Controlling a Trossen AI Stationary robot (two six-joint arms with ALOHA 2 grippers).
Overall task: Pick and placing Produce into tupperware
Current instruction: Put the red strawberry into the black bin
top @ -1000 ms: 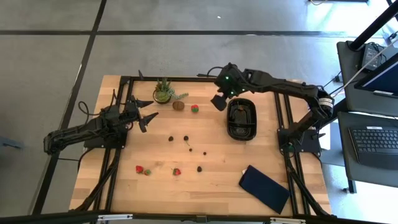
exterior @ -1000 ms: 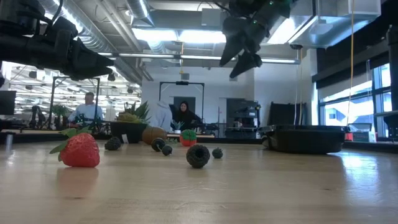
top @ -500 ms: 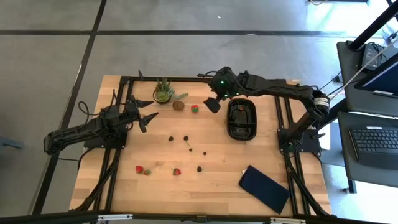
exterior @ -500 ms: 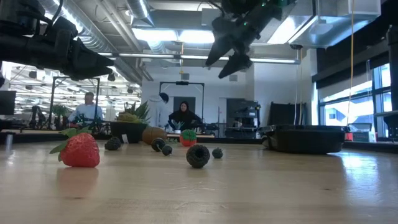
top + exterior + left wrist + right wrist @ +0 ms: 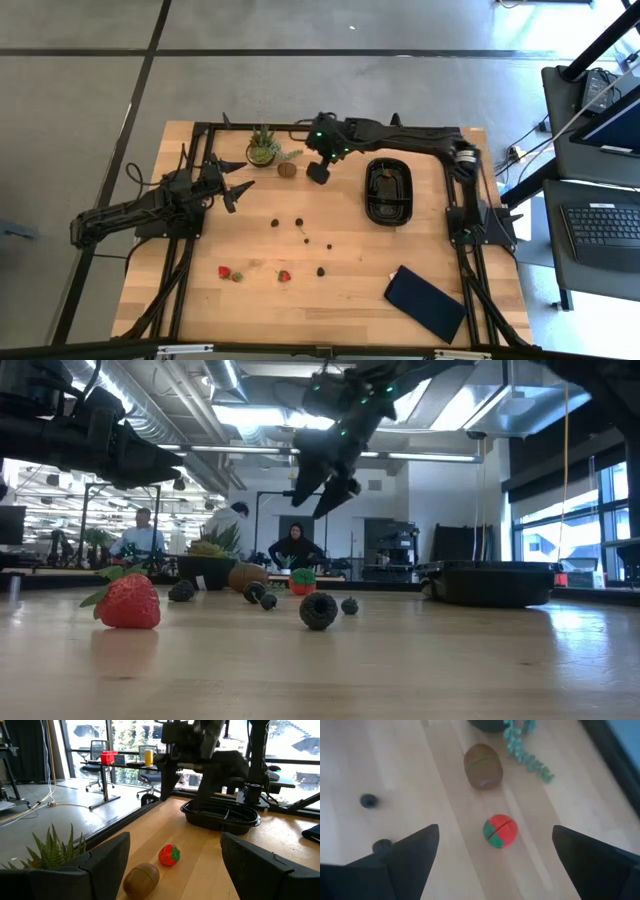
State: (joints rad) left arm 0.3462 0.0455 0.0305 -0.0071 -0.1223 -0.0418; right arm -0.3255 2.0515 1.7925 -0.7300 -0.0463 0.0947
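The right gripper [image 5: 318,172] hovers with jaws spread wide and empty above the small red strawberry with a green top [image 5: 500,831], the brown oval fruit [image 5: 482,765] at its 9 o'clock (high view). The glossy black shallow tupperware [image 5: 388,191] sits at its 3 o'clock. The left gripper [image 5: 232,180] waits open over the pale wooden tabletop [image 5: 340,295].

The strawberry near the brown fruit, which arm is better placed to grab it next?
Right. The right gripper hangs directly over that strawberry with its jaws open, and the tupperware lies close beside it. The left gripper waits farther off.
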